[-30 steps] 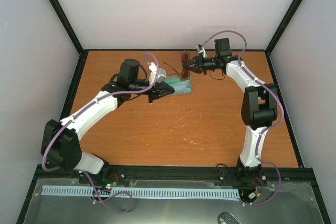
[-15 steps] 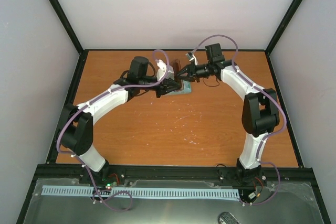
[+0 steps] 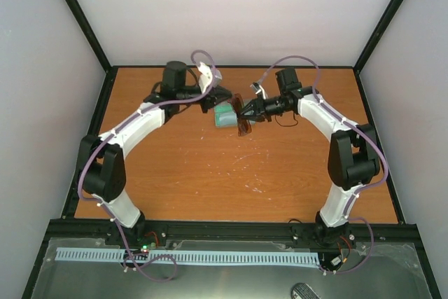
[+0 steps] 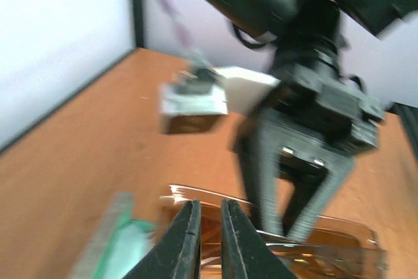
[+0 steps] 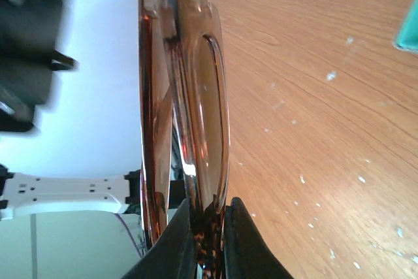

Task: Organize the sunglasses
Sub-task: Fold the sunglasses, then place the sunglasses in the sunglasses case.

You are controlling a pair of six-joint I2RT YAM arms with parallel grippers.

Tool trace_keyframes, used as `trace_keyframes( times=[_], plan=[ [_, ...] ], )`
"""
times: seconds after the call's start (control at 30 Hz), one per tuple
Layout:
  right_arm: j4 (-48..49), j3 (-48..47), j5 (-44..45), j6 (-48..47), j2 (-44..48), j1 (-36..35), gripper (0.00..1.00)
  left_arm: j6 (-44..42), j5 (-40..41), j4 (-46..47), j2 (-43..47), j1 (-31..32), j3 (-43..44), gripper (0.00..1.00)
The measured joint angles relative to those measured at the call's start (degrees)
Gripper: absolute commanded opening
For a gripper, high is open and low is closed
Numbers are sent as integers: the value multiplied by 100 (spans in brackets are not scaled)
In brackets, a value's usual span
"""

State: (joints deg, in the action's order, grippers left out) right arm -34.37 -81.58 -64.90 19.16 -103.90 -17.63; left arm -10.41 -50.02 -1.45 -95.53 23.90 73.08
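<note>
The sunglasses (image 3: 243, 124) have amber lenses and a thin reddish-brown frame. They are folded and held off the table in my right gripper (image 3: 252, 111), which is shut on them. In the right wrist view they stand on edge (image 5: 196, 96) between the fingers of the right gripper (image 5: 208, 230). The grey case with green lining (image 3: 225, 115) lies open just left of them. My left gripper (image 3: 219, 96) hovers behind the case with its jaws nearly together and nothing seen between them. In the left wrist view the left gripper (image 4: 208, 227) sits above the sunglasses (image 4: 307, 249) and the case (image 4: 121, 246).
The two grippers are close together at the back middle of the orange table (image 3: 231, 173). The black frame rail (image 3: 231, 68) and the white back wall stand just behind them. The right arm's wrist (image 4: 307, 102) fills much of the left wrist view.
My right gripper has carried the sunglasses forward, down beside the case. My left gripper has drawn back from the case toward the rear. The case has not moved.
</note>
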Motion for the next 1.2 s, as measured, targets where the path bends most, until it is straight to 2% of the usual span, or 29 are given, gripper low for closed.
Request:
trace_keyframes(
  times=[0.1,0.2,0.33,0.53,0.7,1.0,1.2],
  plan=[
    [201,302,249,254,111,44,3,-144,280,-177,0,-382,385,6],
    [857,809,649,909,367,107,3,-723,636,-494,-168,-780,973,1],
    [2050,1683,1460,2057,931,138,3,-1576,1001,-1003,-1073,-1145,1875,0],
    [3154,2785,2677,3307,1749,138,3,-2347,1375,-1899,-2610,-1276,2232,1],
    [3370,2857,3366,3578,1941,138,3,-2542,1403,-2649,-3499,-1270,2745,3],
    [3738,2889,4015,3873,1746,136,3,-2455,1211,-2894,-3700,-1231,3571,5],
    [3930,2894,4138,4030,1235,114,3,-2282,1084,-2894,-3829,-1102,3624,5]
  ],
)
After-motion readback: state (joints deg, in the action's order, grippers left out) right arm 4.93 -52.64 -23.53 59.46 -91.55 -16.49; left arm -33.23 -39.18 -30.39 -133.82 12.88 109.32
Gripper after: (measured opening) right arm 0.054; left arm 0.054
